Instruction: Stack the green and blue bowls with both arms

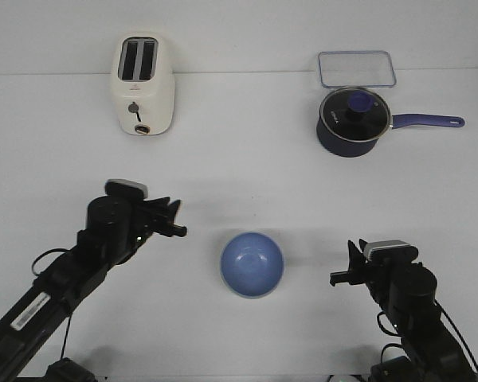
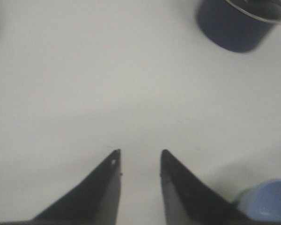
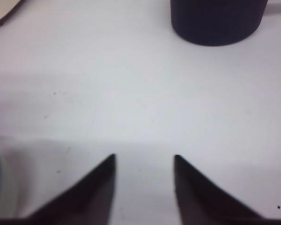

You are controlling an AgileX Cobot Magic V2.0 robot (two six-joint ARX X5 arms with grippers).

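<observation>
Front view shows a plain white matte bench (image 1: 247, 167) running back to a pale wall. On it, between both arms, sits the round periwinkle blue bowl (image 1: 252, 264); I can't spot a green bowl apart from it. Left tool (image 1: 175, 224) and right tool (image 1: 340, 270) gape narrowly, holding nothing. Farther back stand a cream toaster (image 1: 142, 86) and a navy saucepan (image 1: 353, 121).

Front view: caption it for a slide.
Blue bowl sits between open, empty left gripper and right gripper.

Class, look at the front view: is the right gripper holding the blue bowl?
No. The right gripper sits apart from the blue bowl, with bare table between them.
</observation>
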